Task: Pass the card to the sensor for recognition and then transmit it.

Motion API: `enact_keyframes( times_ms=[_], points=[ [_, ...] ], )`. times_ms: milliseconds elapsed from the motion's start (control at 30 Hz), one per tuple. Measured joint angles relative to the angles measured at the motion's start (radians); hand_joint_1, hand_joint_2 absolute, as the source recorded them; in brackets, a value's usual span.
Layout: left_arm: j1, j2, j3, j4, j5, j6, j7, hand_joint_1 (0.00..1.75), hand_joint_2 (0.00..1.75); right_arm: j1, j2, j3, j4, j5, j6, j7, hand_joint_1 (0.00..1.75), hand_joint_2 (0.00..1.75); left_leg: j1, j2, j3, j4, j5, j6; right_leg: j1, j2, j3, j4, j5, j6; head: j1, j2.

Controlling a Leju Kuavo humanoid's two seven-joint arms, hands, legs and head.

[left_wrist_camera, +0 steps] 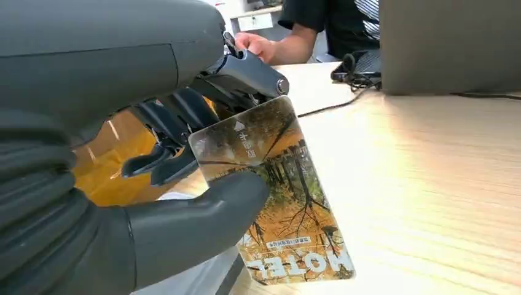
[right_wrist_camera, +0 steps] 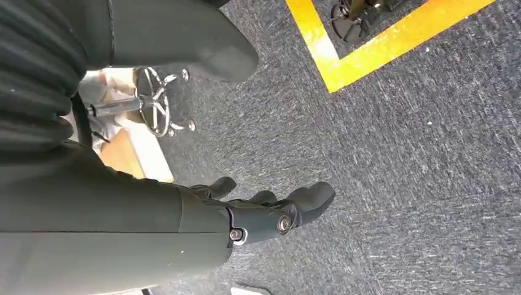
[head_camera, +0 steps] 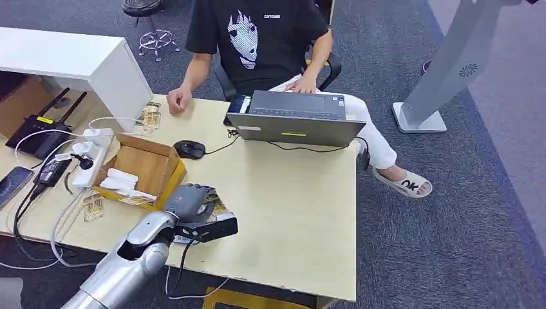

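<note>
Card (left_wrist_camera: 282,203) pinched in left robot hand (head_camera: 190,205) near desk (head_camera: 290,212) front edge; right robot hand (right_wrist_camera: 270,212) released.

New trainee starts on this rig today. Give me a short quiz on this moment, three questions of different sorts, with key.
1. True or false: the left hand holds the card.
2. Which word is printed on the card? A) HOTEL B) BANK C) METRO
3. Fill in: the mouse lies on the table between the cardboard box and the ____.

Key:
1. True: thumb and fingers pinch it, seen in the left wrist view.
2. A.
3. Laptop, in front of the seated person. The right hand hangs over the carpet, holding nothing.
</note>
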Motion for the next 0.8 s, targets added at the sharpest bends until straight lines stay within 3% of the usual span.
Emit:
enact_keyframes(
  times_ms=[133, 200, 467, 800],
  points=[
    [-0.014, 0.021, -0.012, 0.002, -0.149, 0.081, 0.087, 1.75, 1.75, 0.000, 0.005, -0.004, 0.005, 0.000, 0.000, 0.003, 0.00, 1.75, 0.000, 0.000, 0.000, 0.000, 0.000, 0.000, 0.000, 0.000, 0.000, 0.000, 0.000, 0.000, 0.000, 0.000],
    [-0.030, 0.035, -0.012, -0.001, -0.163, 0.090, 0.102, 1.75, 1.75, 0.000, 0.008, -0.004, 0.007, 0.000, 0.000, 0.003, 0.00, 1.75, 0.000, 0.000, 0.000, 0.000, 0.000, 0.000, 0.000, 0.000, 0.000, 0.000, 0.000, 0.000, 0.000, 0.000],
    [-0.061, 0.076, 0.033, -0.072, -0.176, 0.087, 0.107, 1.75, 1.75, 0.001, 0.011, -0.004, 0.013, 0.000, 0.000, 0.003, 0.00, 1.75, 0.000, 0.000, 0.000, 0.000, 0.000, 0.000, 0.000, 0.000, 0.000, 0.001, 0.000, 0.000, 0.000, 0.000],
    [-0.061, 0.091, 0.067, -0.100, -0.179, 0.052, 0.084, 1.75, 1.75, 0.001, 0.017, -0.004, 0.019, 0.000, 0.000, 0.009, 0.00, 1.75, 0.000, 0.000, 0.000, 0.000, 0.000, 0.000, 0.000, 0.000, 0.000, 0.001, 0.000, 0.000, 0.000, 0.000]
  ],
)
